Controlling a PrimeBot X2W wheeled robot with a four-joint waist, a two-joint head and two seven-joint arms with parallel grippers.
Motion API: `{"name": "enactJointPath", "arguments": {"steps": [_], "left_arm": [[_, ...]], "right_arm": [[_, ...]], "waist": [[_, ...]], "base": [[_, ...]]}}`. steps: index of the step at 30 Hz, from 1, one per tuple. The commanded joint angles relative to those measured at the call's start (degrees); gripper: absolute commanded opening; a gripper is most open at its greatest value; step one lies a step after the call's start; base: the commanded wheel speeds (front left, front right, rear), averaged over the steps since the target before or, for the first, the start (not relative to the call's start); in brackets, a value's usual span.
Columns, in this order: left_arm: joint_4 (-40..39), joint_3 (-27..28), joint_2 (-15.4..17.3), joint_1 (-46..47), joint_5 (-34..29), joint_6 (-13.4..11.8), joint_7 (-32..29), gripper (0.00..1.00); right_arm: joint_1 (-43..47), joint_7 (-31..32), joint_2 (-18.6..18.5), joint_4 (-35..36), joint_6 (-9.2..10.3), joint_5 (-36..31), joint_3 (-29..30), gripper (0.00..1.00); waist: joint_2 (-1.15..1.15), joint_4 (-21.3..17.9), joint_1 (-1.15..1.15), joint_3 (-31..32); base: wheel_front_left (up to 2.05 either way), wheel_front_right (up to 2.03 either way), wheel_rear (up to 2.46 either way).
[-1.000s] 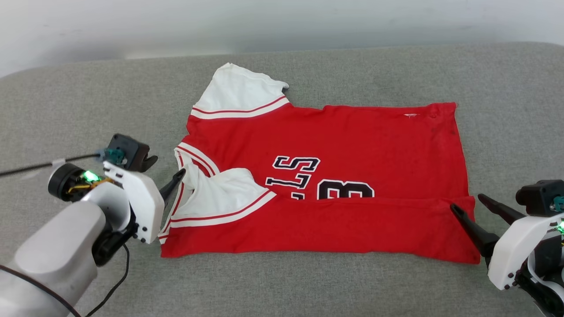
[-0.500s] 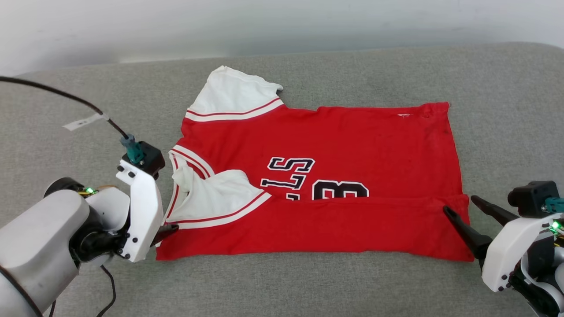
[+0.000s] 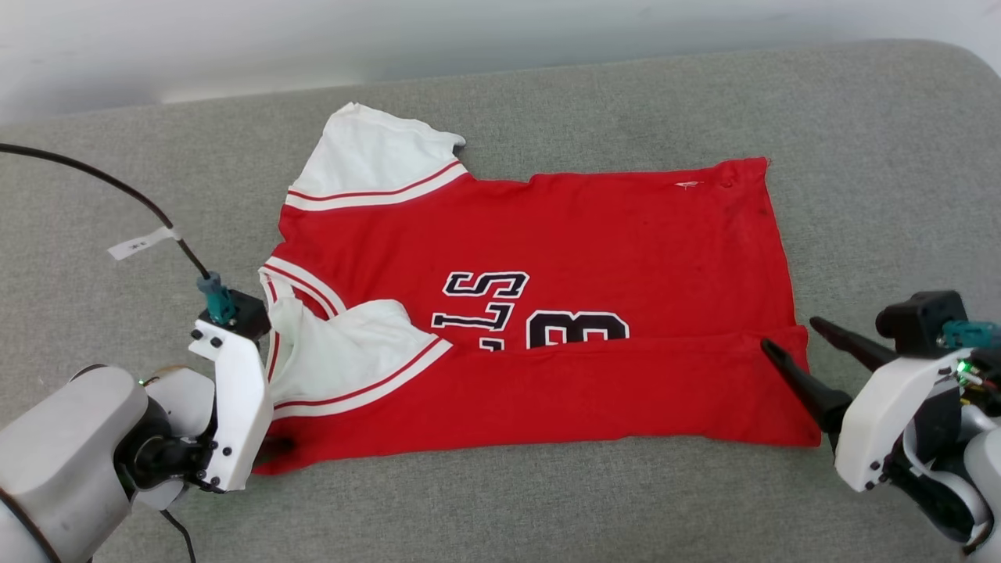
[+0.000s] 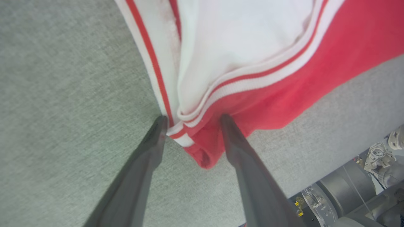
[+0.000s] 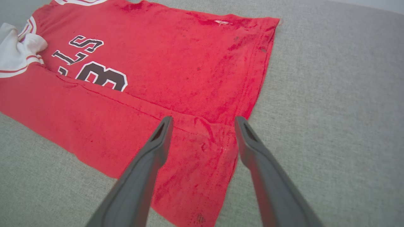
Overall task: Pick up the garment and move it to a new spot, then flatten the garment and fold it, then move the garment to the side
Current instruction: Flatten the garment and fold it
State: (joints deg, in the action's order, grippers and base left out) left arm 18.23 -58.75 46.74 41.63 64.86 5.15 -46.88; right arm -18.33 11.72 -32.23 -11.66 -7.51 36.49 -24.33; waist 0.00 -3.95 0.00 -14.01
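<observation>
- The left gripper has swung away from the collar and now stands over the near left corner of the garment
- In the left wrist view its fingers are spread wide and straddle that corner: one tip is on the grey cushion just beside the striped trim, the other over the red cloth, and it grips nothing
- The right gripper has hardly moved; it hovers fully spread over the right end of the near flap, at the hem, also empty
- The whole head view has shifted, so the shirt's drift to the left of that view is the camera's doing; its lay is unchanged
- The garment lies flat mid-cushion, its near long side folded up over the foot of the number, the near sleeve tucked in and the far sleeve still poking out
- Judgement: one lengthwise fold is done, and both claws now look posted at the ends of the near edge for a paired pinch that has not yet begun
- A strip of bare cushion runs along the near edge, though the left wrist view shows the cushion's front edge close to that corner
- Wide bare cushion lies to the right of the hem, and a band lies behind towards the wall
- A black cable arcs above the left arm and may trail if that arm sweeps
</observation>
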Motion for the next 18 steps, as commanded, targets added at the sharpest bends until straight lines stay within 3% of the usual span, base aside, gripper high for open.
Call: {"name": "enactJointPath", "arguments": {"steps": [1, 7, 15, 18], "left_arm": [[0.7, -1.3, -1.1, -2.3, 0.1, 0.3, 0.3, 0.00], [-0.7, -1.3, 0.2, -2.0, -0.5, 1.3, 1.8, 0.00], [-6.9, -0.9, 2.7, -1.6, -2.1, 1.8, 4.7, 0.00], [-9.0, -0.7, 3.0, -1.1, -2.6, 1.4, 5.2, 0.00]], "right_arm": [[-1.4, 0.2, -0.7, 0.3, 0.04, 0.1, -0.1, 1.00], [-5.2, 5.0, -6.0, 3.3, 0.04, 1.1, -1.4, 1.00], [-10.4, 29.0, -15.6, 7.4, 0.04, 7.9, -7.9, 1.00], [-11.6, 36.6, -17.3, 7.4, 0.04, 11.7, -9.3, 1.00]], "waist": [[0.00, 0.0, 0.00, 0.3], [0.00, 0.7, 0.00, 2.3], [0.00, 1.3, 0.00, 3.3], [0.00, 1.8, 0.00, 2.8]], "base": [[0.00, 0.00, 0.00], [0.00, 0.00, 0.00], [0.00, 0.00, 0.00], [0.00, 0.00, 0.00]]}}
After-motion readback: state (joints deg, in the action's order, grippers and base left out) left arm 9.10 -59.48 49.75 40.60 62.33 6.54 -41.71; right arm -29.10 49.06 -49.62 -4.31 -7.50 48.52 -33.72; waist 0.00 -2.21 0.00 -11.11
